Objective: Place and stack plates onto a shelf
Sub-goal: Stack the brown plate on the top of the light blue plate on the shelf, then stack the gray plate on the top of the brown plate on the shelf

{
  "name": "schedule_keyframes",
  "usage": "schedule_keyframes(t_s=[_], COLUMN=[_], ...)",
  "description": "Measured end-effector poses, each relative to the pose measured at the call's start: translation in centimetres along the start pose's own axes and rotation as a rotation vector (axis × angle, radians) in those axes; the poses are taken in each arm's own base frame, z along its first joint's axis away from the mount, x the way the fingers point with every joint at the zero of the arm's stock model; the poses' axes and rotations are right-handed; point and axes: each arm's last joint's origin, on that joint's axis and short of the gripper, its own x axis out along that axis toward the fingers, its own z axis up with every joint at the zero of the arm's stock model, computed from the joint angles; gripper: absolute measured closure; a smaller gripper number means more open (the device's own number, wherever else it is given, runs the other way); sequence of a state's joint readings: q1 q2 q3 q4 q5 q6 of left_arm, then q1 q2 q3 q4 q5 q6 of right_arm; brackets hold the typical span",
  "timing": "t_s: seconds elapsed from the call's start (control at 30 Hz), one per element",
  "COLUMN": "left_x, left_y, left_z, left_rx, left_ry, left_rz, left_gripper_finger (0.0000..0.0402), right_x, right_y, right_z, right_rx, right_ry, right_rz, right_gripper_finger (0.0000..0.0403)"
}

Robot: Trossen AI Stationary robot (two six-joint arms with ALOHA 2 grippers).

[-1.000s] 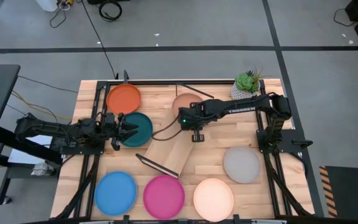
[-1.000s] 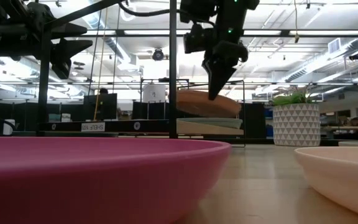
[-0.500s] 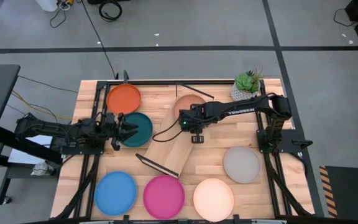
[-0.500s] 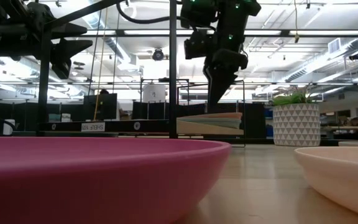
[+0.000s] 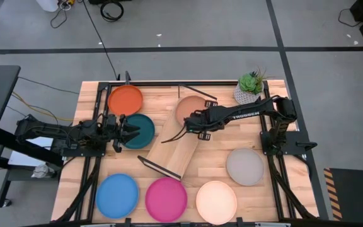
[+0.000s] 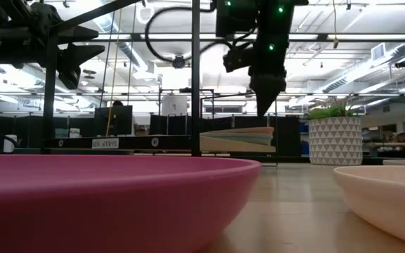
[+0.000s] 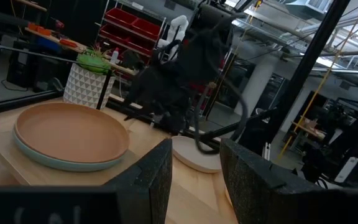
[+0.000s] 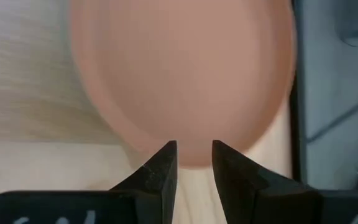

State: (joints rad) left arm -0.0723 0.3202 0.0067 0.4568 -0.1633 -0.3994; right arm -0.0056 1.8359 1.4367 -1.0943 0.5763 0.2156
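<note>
The terracotta plate (image 5: 188, 107) lies flat on the light blue plate (image 7: 42, 158), and the pair sits at the far end of the wooden shelf (image 5: 178, 148). My right gripper (image 8: 194, 158) hovers open just above the terracotta plate's near rim (image 6: 259, 131); it touches nothing. My left gripper (image 5: 123, 129) is open and raised over the left edge of the dark teal plate (image 5: 140, 130). The orange plate (image 5: 125, 99) rests on the table behind the teal one.
Bright blue (image 5: 117, 195), magenta (image 5: 166, 198), cream (image 5: 216, 202) and grey (image 5: 244, 166) plates lie along the table's near side. A potted plant (image 5: 251, 85) stands at the far right corner. Black wire frames (image 5: 159, 167) rise at the shelf's ends.
The terracotta plate, held tilted by my right gripper a second ago, has come down flat on the light blue plate. My right gripper has let go of it and moved toward the table's right edge.
</note>
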Motion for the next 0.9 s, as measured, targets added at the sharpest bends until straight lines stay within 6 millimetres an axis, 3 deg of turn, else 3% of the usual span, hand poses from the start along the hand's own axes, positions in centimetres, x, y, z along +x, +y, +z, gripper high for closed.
schedule_keyframes(t_s=[0.43, 0.9], left_x=[0.0, 0.0], left_y=[0.0, 0.0], left_z=[0.0, 0.0], left_rx=[0.001, 0.000], left_ry=[0.000, 0.000], left_rz=[0.000, 0.000], left_gripper_finger=[0.0260, 0.0260], right_x=[2.0, -0.5], right_y=[0.8, 1.3], right_z=[-1.5, -2.5], right_rx=[0.056, 0.034], right_ry=[0.066, 0.039], right_rz=[-0.001, 0.061], right_gripper_finger=[0.0297, 0.0300])
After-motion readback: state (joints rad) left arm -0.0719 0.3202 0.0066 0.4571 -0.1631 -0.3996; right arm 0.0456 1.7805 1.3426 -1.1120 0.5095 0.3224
